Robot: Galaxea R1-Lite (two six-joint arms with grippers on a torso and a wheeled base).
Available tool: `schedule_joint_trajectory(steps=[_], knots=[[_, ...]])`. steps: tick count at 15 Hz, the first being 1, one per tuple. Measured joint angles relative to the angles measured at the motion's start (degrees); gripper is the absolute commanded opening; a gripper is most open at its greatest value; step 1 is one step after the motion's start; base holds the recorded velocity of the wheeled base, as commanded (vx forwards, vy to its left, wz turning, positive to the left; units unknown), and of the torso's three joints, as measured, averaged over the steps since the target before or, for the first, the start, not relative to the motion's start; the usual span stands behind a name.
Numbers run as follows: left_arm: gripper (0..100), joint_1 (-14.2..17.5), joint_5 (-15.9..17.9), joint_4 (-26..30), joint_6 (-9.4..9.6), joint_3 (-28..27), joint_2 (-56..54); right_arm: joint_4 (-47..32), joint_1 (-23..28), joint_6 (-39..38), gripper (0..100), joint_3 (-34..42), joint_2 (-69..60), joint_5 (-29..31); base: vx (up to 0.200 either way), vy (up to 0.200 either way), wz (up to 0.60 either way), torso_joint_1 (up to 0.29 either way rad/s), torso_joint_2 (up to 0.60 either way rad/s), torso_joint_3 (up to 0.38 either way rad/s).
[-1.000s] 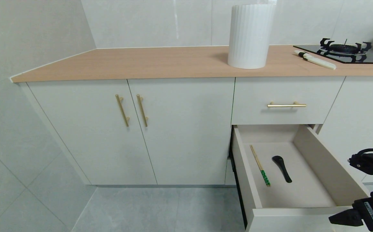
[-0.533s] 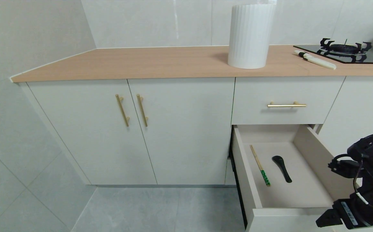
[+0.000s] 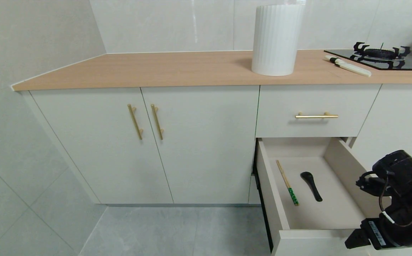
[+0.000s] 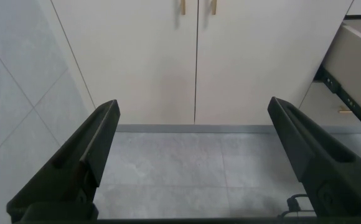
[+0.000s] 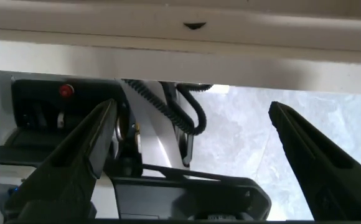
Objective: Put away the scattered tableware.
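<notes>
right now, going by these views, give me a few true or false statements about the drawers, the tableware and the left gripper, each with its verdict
1. The lower drawer is pulled open. True.
2. The chopsticks and the black spoon lie on the countertop. False: both lie inside the lower drawer, side by side and apart.
3. The upper drawer is pulled out too. False: it is shut.
4. The white ribbed container stands upright on the countertop. True.
5. The left gripper is shut on a spoon. False: its fingers are open with nothing between them.
</notes>
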State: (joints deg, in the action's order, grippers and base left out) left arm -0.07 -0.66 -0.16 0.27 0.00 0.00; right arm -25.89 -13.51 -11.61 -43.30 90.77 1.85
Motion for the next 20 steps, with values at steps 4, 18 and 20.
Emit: schedule_joint_trajectory(steps=[4,18,20], knots=[[100,0.0,0.0,0.0,0.00,0.0,0.0,3.1,0.1,-1.5,100,0.5,1.3,2.0,0.000,0.000,0.00,0.000,0.00,0.000],[100,0.0,0.0,0.0,0.00,0.0,0.0,21.1,0.8,-1.7,100,2.8,6.8,4.9,0.000,0.000,0.00,0.000,0.00,0.000],[100,0.0,0.0,0.0,0.00,0.0,0.0,23.7,0.9,-1.5,100,2.8,7.9,4.9,0.000,0.000,0.00,0.000,0.00,0.000]])
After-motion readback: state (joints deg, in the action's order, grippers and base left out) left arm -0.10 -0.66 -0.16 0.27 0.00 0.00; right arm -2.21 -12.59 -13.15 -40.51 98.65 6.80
